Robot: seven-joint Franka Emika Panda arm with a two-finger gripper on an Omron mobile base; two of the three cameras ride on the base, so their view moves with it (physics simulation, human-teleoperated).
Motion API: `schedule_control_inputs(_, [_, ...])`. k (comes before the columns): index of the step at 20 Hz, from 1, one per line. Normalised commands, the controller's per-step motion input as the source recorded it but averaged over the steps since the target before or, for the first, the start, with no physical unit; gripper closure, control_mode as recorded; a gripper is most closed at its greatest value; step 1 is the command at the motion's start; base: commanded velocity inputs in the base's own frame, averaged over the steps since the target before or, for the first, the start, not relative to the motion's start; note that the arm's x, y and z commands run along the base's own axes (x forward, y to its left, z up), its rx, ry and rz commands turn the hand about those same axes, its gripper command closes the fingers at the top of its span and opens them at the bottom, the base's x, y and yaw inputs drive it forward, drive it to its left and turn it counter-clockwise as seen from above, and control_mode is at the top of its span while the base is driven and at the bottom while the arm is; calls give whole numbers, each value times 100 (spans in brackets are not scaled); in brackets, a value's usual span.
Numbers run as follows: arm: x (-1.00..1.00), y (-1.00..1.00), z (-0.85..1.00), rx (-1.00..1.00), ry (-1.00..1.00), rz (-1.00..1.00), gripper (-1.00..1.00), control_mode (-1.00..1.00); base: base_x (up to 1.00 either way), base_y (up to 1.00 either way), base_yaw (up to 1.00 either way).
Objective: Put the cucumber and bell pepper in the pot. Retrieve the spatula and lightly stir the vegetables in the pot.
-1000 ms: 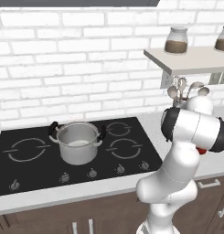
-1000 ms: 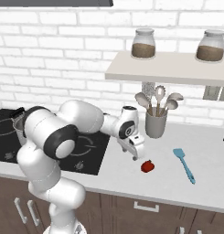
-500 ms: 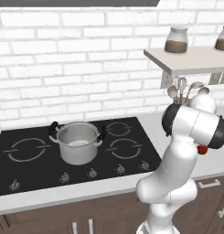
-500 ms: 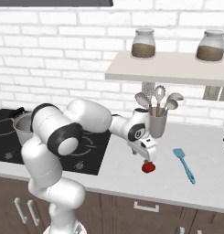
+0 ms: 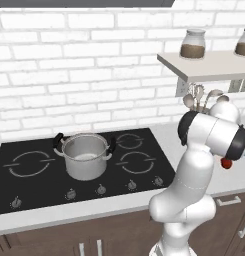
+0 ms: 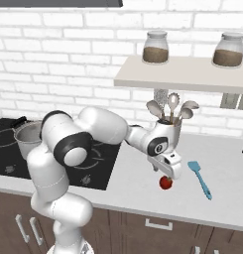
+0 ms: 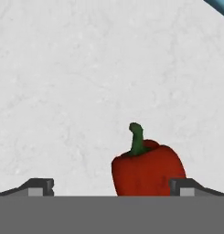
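**Open claw low over the red pepper**

The white arm reached to the right side of the table (image 6: 138, 173), away from the stove (image 5: 39, 180). Its claw (image 6: 165, 171) pointed down, just above the bell pepper (image 6: 165, 183). In the hand view the two dark fingertips (image 7: 38, 186) stood wide apart, and the claw (image 7: 111, 188) held nothing. The bell pepper (image 7: 147, 169) lay on the pale table (image 7: 63, 91) between the fingertips, but closer to the right one, with its green stem pointing up in that view. I could not tell if a fingertip touched it. In the left base view a small part of the bell pepper (image 5: 226, 163) showed behind the arm.

The spatula (image 6: 200, 177) lay flat on the table just to the right of the pepper, apart from it, with its blue blade toward the wall. Behind the claw stood a holder (image 6: 171, 130) with grey spoons and ladles (image 6: 173, 101), under a shelf (image 6: 182, 77) that carried two jars (image 6: 155, 47).

The pot (image 5: 85, 155) stood in the middle of the stove, well apart from the pepper. Something pale lay at its bottom, but I could not tell what it was.
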Motion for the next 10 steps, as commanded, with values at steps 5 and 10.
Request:
schedule_control_inputs(5, [-30,-20,-13,0,3,0,-100,-100,0,0,0])
schedule_control_inputs(10, [-37,-29,-28,0,6,0,-100,-100,0,0,0])
